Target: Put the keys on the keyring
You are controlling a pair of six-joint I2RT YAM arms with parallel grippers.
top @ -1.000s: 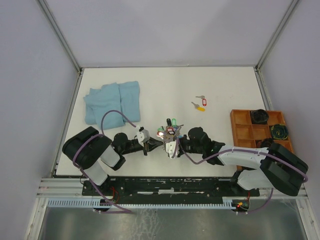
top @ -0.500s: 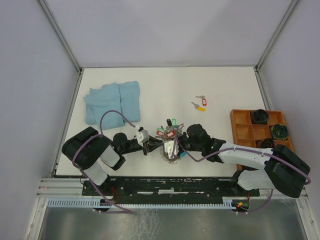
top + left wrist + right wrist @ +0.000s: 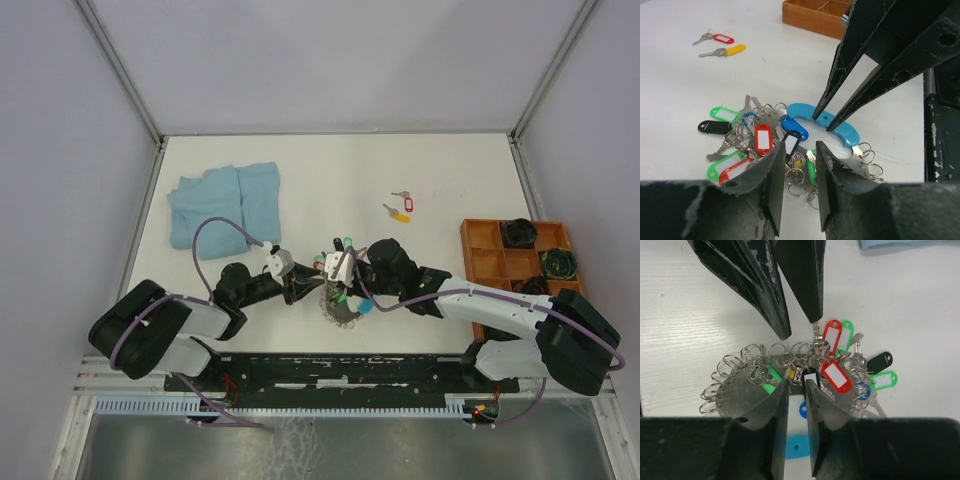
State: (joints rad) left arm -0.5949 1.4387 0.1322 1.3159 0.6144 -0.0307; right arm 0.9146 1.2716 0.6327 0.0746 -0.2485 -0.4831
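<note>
As left gripper (image 3: 797, 150) hovers, keys (image 3: 762, 141) lie just beyond

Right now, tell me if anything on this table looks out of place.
A red-tagged key and a yellow-tagged key lie off alone toward the far side, apart from the tangled bunch of tagged keys nearer the front edge. The blue cloth lies rumpled, not folded flat.

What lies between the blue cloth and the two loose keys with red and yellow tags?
Nothing: the top view shows bare table between the blue cloth and the loose keys.
</note>
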